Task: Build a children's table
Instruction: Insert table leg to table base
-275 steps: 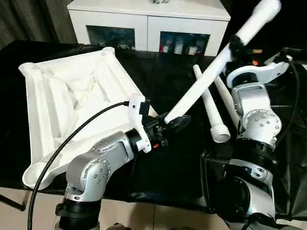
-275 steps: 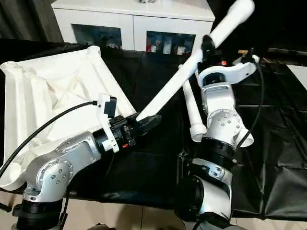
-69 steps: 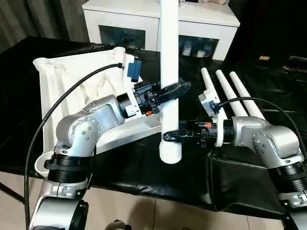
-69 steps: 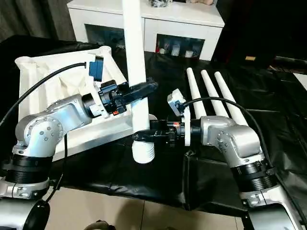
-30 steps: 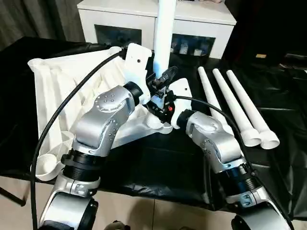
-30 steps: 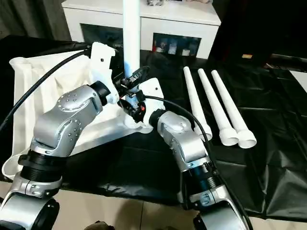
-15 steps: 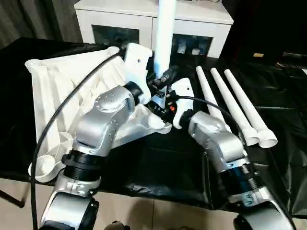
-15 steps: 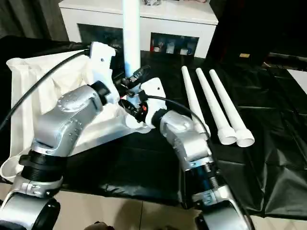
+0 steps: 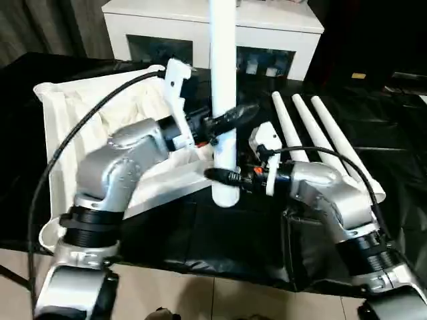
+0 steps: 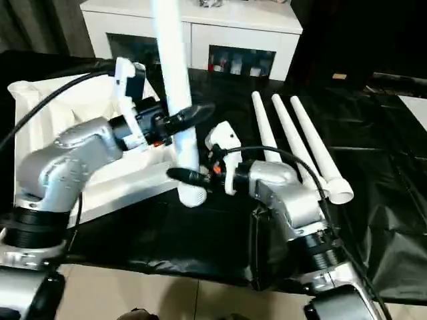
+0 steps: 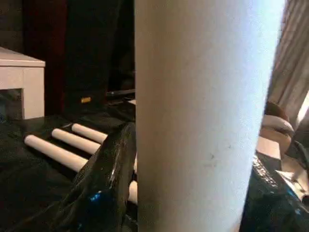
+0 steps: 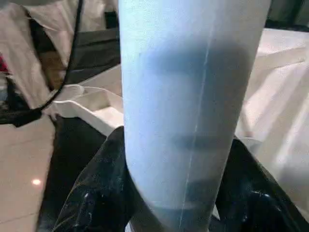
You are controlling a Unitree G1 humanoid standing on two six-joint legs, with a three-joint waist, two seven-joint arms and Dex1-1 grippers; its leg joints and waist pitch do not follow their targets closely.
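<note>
The white table top (image 9: 73, 120) lies upside down on the left of the black-covered table, ribs facing up. One white leg (image 9: 223, 67) stands upright in the middle. Its wider lower end (image 9: 225, 195) hangs over the black cloth just off the top's near right corner. My left gripper (image 9: 230, 119) is shut on the leg halfway up, and my right gripper (image 9: 223, 176) is shut on it lower down. Black fingers (image 11: 104, 179) flank the leg (image 11: 203, 121) in the left wrist view. Other black fingers (image 12: 96, 193) flank it in the right wrist view.
Three more white legs (image 9: 303, 133) lie side by side on the black cloth to the right, wide ends toward me. A white cabinet (image 9: 167, 27) with glass doors stands behind the table. A black cable (image 9: 60, 167) loops from my left arm over the table top.
The upright leg has come away from the top's corner toward me. My right arm has swung out to the right and now grips lower on the leg.
</note>
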